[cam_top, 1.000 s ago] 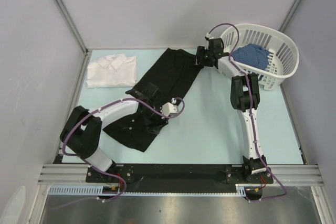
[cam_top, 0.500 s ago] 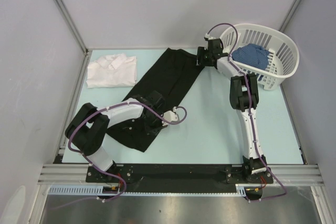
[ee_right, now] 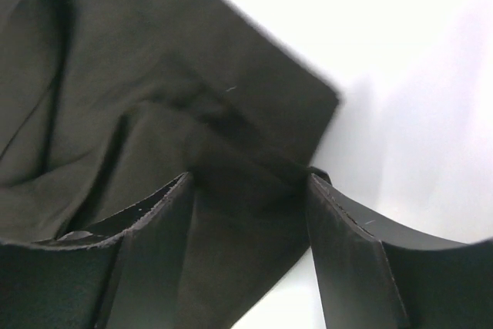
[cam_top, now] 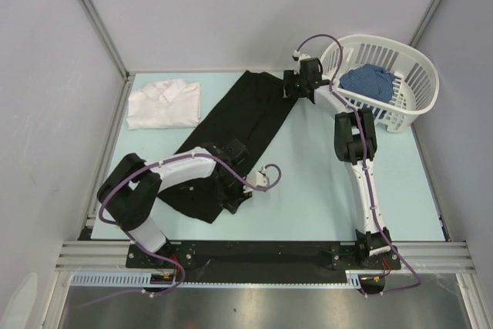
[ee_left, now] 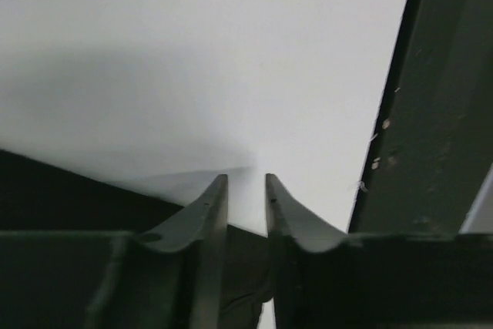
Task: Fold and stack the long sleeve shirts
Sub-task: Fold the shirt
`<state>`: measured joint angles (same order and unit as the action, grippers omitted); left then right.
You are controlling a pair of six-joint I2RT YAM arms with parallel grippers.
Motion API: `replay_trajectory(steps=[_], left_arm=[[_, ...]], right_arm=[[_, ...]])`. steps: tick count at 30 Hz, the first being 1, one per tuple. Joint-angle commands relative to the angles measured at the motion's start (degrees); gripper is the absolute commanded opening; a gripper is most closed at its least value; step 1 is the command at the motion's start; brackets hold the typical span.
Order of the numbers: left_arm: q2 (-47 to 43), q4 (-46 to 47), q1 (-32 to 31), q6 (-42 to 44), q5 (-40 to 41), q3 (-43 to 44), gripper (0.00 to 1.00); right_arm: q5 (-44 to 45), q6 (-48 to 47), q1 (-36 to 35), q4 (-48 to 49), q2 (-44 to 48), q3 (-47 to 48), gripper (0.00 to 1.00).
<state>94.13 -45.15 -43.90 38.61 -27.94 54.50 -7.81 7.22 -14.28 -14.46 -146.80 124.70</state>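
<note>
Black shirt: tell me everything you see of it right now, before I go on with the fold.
The black shirt is plain, dark, soft cloth, laid long and narrow, slanting across the table from far middle to near left. It lies mostly flat with a few creases; no collar or buttons show. The right claw is open over a bunched fold at its far corner. The left claw, nearly closed, has cloth between its fingers at the near end.

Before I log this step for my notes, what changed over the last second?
The left gripper swung toward the near edge, down to the plain black cloth shirt's near hem. The right gripper stays at its far corner; folded white shirt and white slatted plastic basket unchanged.
</note>
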Motion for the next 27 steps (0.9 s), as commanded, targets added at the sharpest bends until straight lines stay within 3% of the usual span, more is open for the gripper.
replay_trajectory(steps=[1, 2, 5, 8, 9, 11, 12, 13, 17, 23, 27], left_arm=[[-5.88, -1.43, 6.52, -4.42, -8.26, 6.14, 0.39], [-6.67, -2.31, 7.76, -4.59, -8.18, 7.28, 0.47], [-9.83, -4.41, 10.15, -2.85, -1.6, 8.16, 0.51], [-14.31, -4.69, 16.11, -4.14, -3.6, 8.34, 0.52], [-15.54, -3.64, 21.0, -5.81, -4.04, 8.25, 0.53], [-19.41, -0.84, 26.21, -10.45, -5.54, 8.78, 0.61], [-20.72, 0.4, 30.5, -12.23, -5.72, 8.95, 0.63], [-22.83, 1.54, 32.28, -14.16, -5.89, 9.57, 0.65], [-28.29, 7.69, 37.65, -23.82, -3.62, 9.31, 0.69], [-37.24, 10.69, 39.85, -30.61, 4.99, 4.31, 0.77], [-42.18, 12.88, 42.58, -32.81, 6.23, 0.26, 0.81]], right_arm=[[-6.06, -1.94, -2.76, 6.1, 10.29, -6.12, 0.65], [-7.29, -2.21, -3.29, 6.37, 14.4, -7.62, 0.65], [-8.71, 0.23, -4.52, 5.32, 21.18, -13.16, 0.64], [-11.94, 5.06, -4.61, -0.38, 25.67, -19.21, 0.64], [-13.7, 9.0, -4.79, -2.57, 29.08, -21.59, 0.64], [-19.05, 13.93, -4.96, -3.21, 32.7, -31.42, 0.63], [-20.82, 19.7, -5.23, -1.64, 36.2, -35.19, 0.62], [-23.27, 21.93, -5.75, -0.32, 38.32, -42.98, 0.61], [-26.2, 32.75, -11.19, 11.08, 46.42, -58.58, 0.59], [-21.82, 39.61, -22.6, 13.93, 49.6, -66.61, 0.59], [-8.84, 39.62, -31.49, 6.91, 46.97, -63.98, 0.59]])
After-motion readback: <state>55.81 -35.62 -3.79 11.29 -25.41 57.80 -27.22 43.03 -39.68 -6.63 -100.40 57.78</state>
